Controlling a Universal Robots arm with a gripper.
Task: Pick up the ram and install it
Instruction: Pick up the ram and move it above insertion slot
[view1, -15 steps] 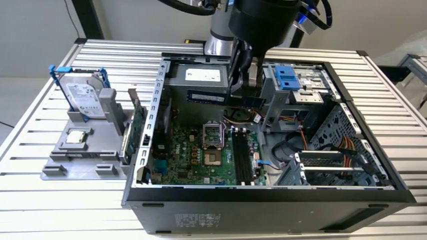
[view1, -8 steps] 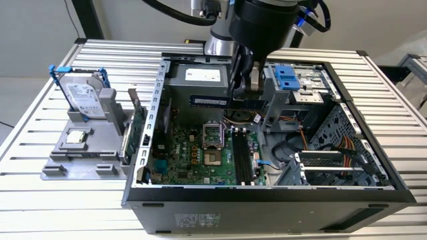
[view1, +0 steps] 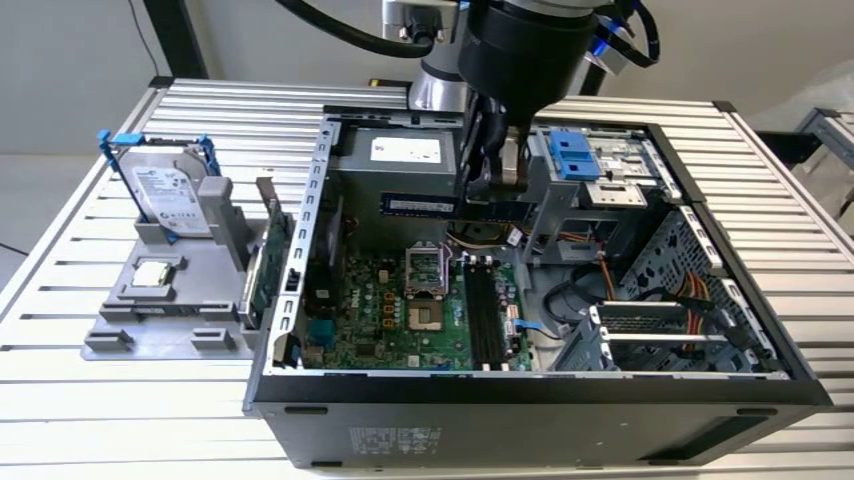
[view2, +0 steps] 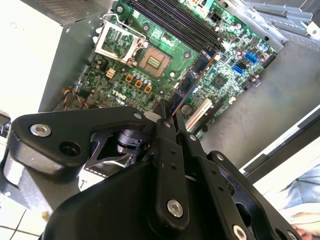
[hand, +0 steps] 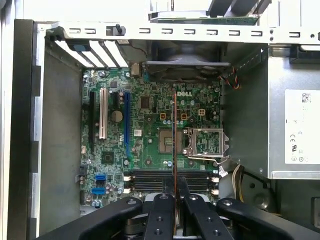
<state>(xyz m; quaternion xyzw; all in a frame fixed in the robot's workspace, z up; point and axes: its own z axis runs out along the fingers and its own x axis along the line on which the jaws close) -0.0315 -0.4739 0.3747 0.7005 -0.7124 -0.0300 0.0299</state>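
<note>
In the first wrist view the gripper (hand: 175, 192) is pinched narrow on the ram (hand: 174, 135). The ram shows edge-on as a thin line running out from between the black fingers (hand: 162, 212). It hangs clear above the motherboard (hand: 150, 100), crosses over the black memory slots (hand: 150, 180) at a right angle to them, and passes beside the CPU socket (hand: 165, 141). In the exterior view the ram lies level in the grip with a pale sticker on its face. It is above the open computer case (view1: 534, 395) and in front of the grey power supply (view1: 400, 155). Outside the case, toward the exterior view's left, a green card (view1: 274, 262) with a metal bracket stands on edge just beside the case wall. Farther left, a hard drive (view1: 171, 198) in a blue frame stands upright in a grey holder (view1: 147, 320) on the slatted table (view1: 80, 420).
</note>
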